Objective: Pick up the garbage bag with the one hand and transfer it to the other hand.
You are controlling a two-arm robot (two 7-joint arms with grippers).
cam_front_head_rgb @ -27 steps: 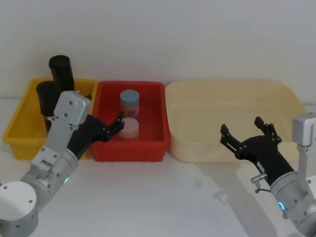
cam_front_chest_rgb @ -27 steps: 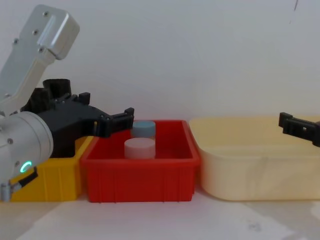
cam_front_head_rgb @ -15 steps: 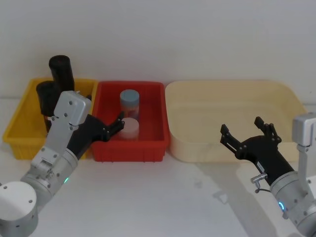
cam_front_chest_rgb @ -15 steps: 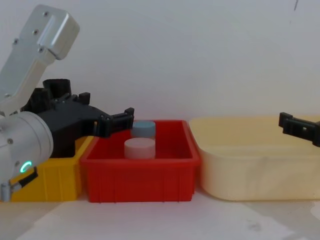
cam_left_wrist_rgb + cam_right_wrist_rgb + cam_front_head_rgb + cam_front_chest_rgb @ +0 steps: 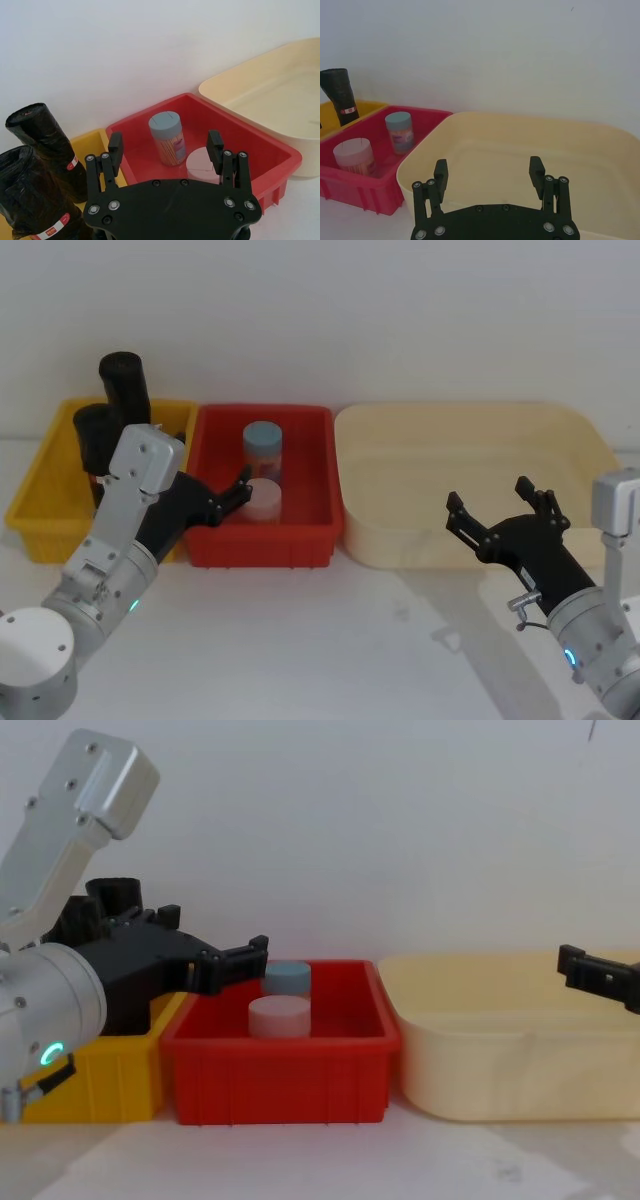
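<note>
Head view: bag (image 5: pixel 124 383) stands upright at the back of the yellow bin (image 5: pixel 35 515), long axis vertical, with the twin roll (image 5: pixel 92 435) just in front of it. Left claw (image 5: pixel 165 142) is released and empty, aimed over the red bin (image 5: pixel 290 540) at the canister (image 5: pixel 263 445). The bag sits off its left side, not between the jaws. Needs a swing left, I'd say. Right claw (image 5: pixel 490 493), also released, hovers well apart by the cream tub (image 5: pixel 580 440). Left is clearly nearer.

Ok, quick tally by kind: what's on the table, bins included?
Black bag rolls: 2
Capped canisters: 2
Bins: 3
Total: 7
</note>
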